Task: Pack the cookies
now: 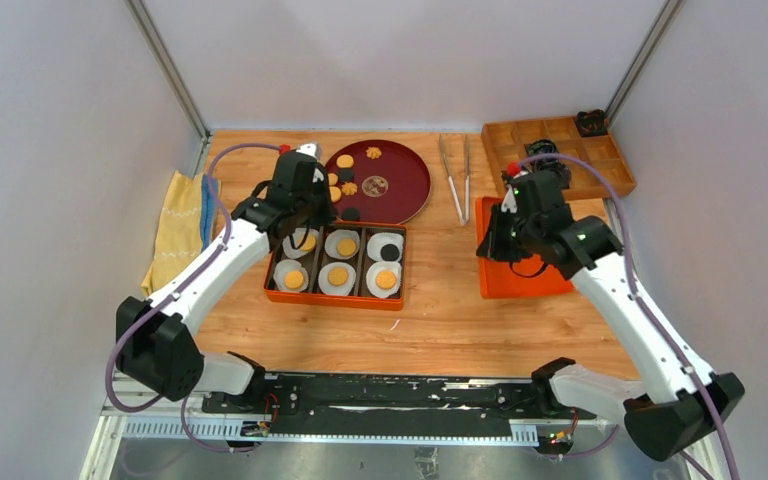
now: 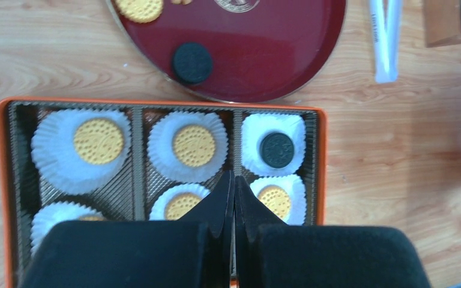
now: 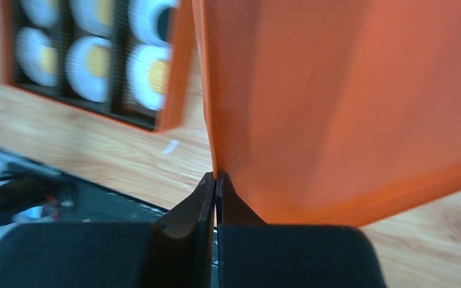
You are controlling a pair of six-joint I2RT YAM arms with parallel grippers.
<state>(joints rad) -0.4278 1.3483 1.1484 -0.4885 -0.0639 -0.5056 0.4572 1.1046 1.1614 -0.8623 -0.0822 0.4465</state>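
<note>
The orange box holds six white paper cups, each with one of the cookies: golden ones and a dark one. More cookies lie on the dark red plate, among them a flower-shaped one and a dark one. My left gripper hovers shut and empty over the box, at its back-left cell in the top view. My right gripper is shut on the left edge of the orange lid, right of the box.
White tongs lie between the plate and a wooden compartment tray at the back right. A yellow cloth lies at the table's left edge. White walls enclose the table on three sides.
</note>
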